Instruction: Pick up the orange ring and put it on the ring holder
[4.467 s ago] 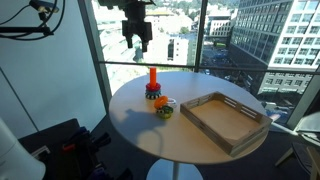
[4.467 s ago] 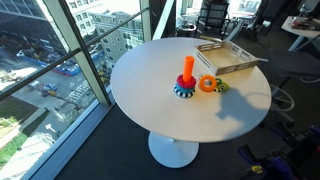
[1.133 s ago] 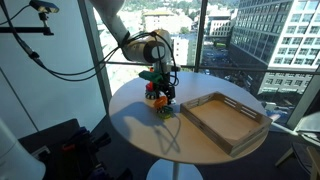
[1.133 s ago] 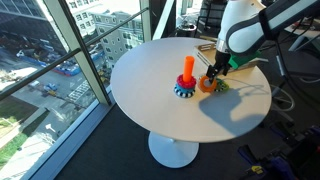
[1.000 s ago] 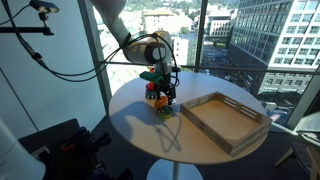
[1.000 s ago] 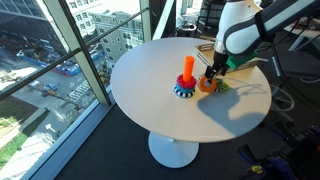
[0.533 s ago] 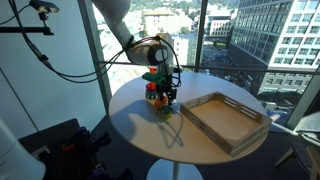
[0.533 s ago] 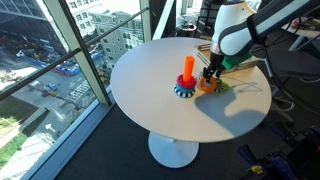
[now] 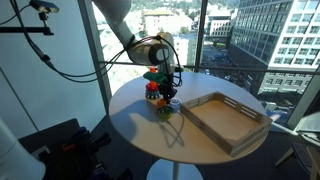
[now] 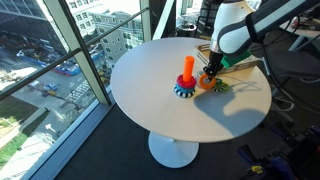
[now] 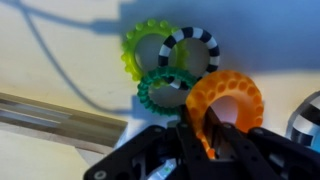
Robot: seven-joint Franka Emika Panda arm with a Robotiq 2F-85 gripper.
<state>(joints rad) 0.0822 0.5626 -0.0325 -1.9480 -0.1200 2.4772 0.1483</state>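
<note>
The orange ring point(image 11: 228, 98) stands tilted on the white table beside other rings. My gripper point(image 11: 200, 130) has come down on it, and its dark fingers pinch the ring's near rim from inside and outside. In both exterior views the gripper point(image 10: 209, 74) point(image 9: 166, 97) stands low over the ring point(image 10: 208, 85), just beside the ring holder point(image 10: 187, 68). The holder is an upright orange-red peg on a dark round base; in an exterior view the holder point(image 9: 152, 91) is partly hidden behind the gripper.
A yellow-green ring point(image 11: 148, 46), a black-and-white striped ring point(image 11: 192, 48) and a dark green ring point(image 11: 163, 92) lie touching the orange one. A large wooden tray point(image 9: 225, 120) point(image 10: 236, 63) sits on the round table point(image 10: 150, 95) close behind. Window glass borders the table.
The jaws have closed from wide open onto the orange ring's rim. The arm has come down a long way; the ring still stands on the table.
</note>
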